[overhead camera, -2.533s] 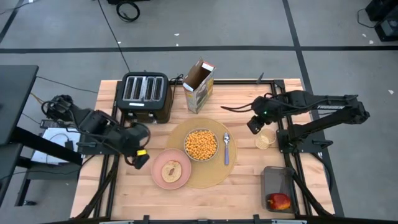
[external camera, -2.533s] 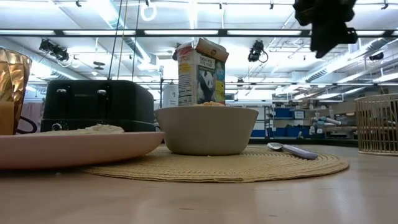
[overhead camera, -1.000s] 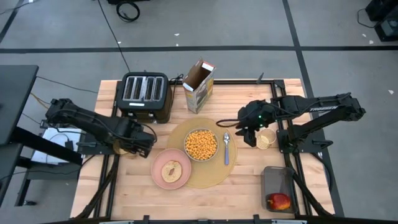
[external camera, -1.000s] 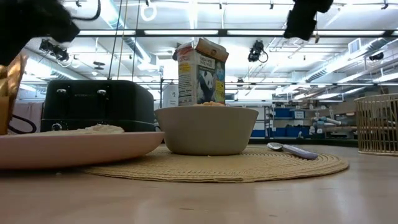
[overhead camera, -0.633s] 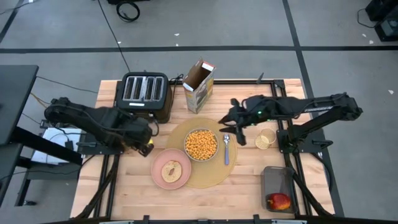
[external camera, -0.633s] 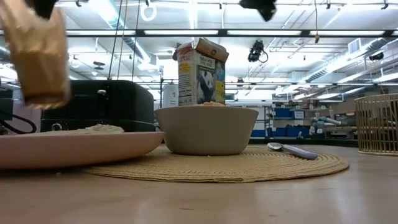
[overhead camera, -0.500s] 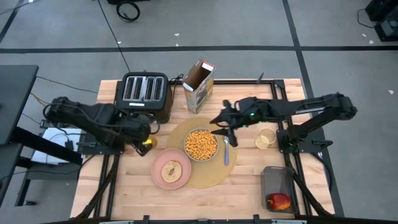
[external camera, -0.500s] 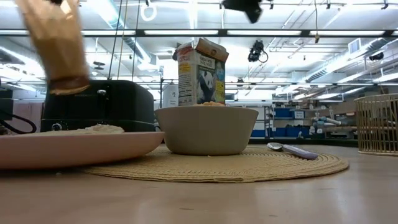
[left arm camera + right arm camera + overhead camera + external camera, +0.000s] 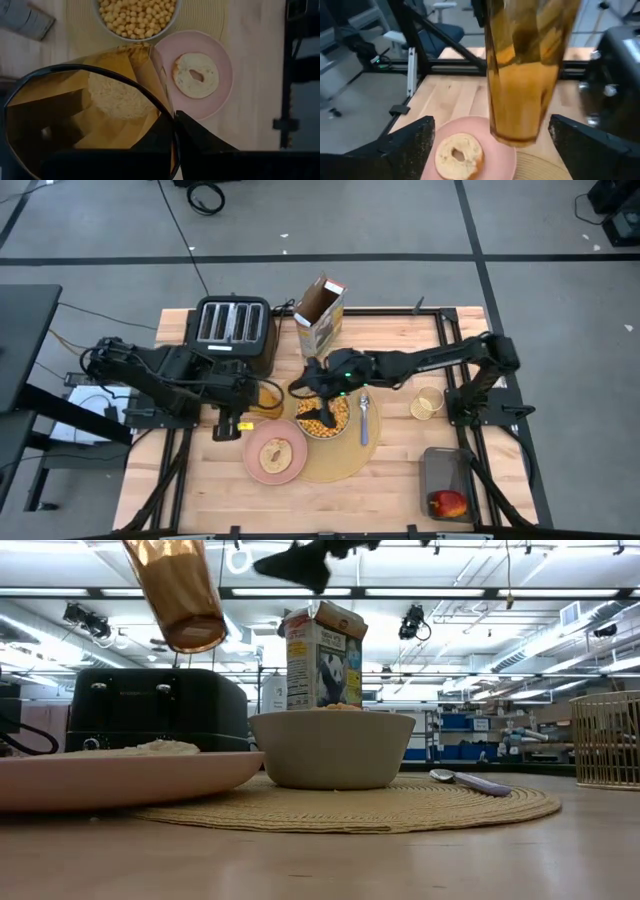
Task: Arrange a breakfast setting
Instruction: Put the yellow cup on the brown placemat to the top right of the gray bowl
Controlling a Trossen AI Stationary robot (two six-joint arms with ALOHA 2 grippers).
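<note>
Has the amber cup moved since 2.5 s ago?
Yes. The amber cup, held by the left tool, is now lifted and nearer the bowl in the low view.

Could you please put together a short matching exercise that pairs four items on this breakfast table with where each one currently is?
Things:
1. amber cup
2. bread piece
3. metal spoon
4. red apple

Places:
A. in the dark container at the table's corner
B. on the pink plate
C. held in the air by the left gripper
D. on the placemat, beside the bowl

Pairs: 1-C, 2-B, 3-D, 4-A
</note>
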